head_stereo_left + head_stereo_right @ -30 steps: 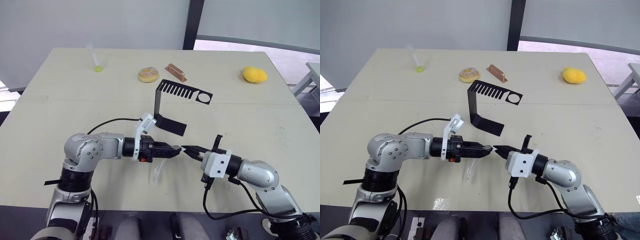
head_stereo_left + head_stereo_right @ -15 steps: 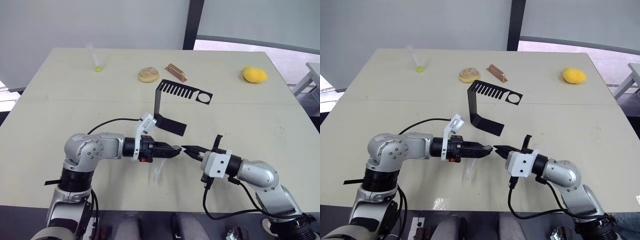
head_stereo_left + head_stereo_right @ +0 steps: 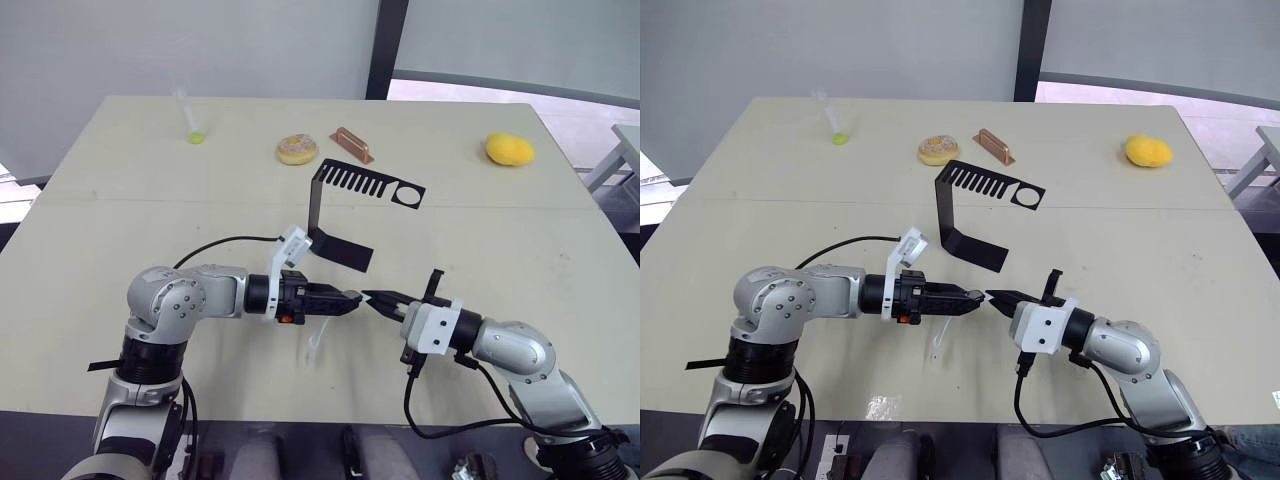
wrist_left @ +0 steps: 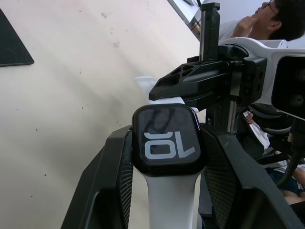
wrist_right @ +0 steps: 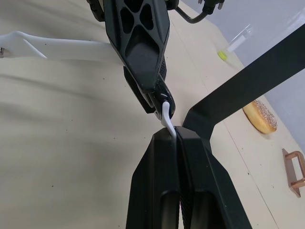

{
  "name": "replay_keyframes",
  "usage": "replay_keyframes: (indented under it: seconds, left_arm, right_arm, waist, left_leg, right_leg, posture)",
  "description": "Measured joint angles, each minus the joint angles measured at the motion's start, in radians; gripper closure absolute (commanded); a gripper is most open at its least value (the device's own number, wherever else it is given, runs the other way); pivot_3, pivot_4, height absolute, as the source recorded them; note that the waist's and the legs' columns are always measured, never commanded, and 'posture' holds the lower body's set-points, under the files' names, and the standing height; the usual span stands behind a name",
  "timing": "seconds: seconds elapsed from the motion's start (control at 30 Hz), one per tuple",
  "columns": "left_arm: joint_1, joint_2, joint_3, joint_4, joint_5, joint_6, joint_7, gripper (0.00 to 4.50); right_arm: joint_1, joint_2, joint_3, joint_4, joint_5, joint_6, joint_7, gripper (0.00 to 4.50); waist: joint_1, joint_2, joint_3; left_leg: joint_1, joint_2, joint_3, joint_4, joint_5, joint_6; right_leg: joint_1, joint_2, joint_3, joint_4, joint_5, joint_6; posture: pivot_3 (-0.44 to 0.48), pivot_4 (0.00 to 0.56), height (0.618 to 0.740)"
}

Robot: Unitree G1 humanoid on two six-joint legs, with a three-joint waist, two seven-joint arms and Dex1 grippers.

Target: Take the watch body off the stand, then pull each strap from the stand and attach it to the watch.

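The left claw (image 4: 167, 191) clamps the watch body (image 4: 166, 139), whose first strap (image 3: 316, 345) already hangs below it, in front of the empty stand (image 3: 345, 205). The right claw (image 5: 174, 136) is pinched shut on the second strap (image 5: 165, 114), its free end touching the watch body's edge. Slight misalignment could make this thin band buckle or slip from the pinch instead of seating, dropping it onto the worktop (image 3: 520, 250).
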Motion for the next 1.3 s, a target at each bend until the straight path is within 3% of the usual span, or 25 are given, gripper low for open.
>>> replay_keyframes:
  seconds: [1.3]
  left_arm:
    - [-0.015,-0.023,-0.014,-0.024,0.050,-0.023,0.013,2.92]
  right_arm:
    - [-0.004,-0.002,0.007,0.012,0.000,0.010,0.008,4.50]
  waist:
    - [0.000,0.000,0.000]
  left_leg:
    - [0.000,0.000,0.000,0.000,0.000,0.000]
  right_leg:
    - [0.000,0.000,0.000,0.000,0.000,0.000]
  posture:
    - [0.000,0.150,0.740]
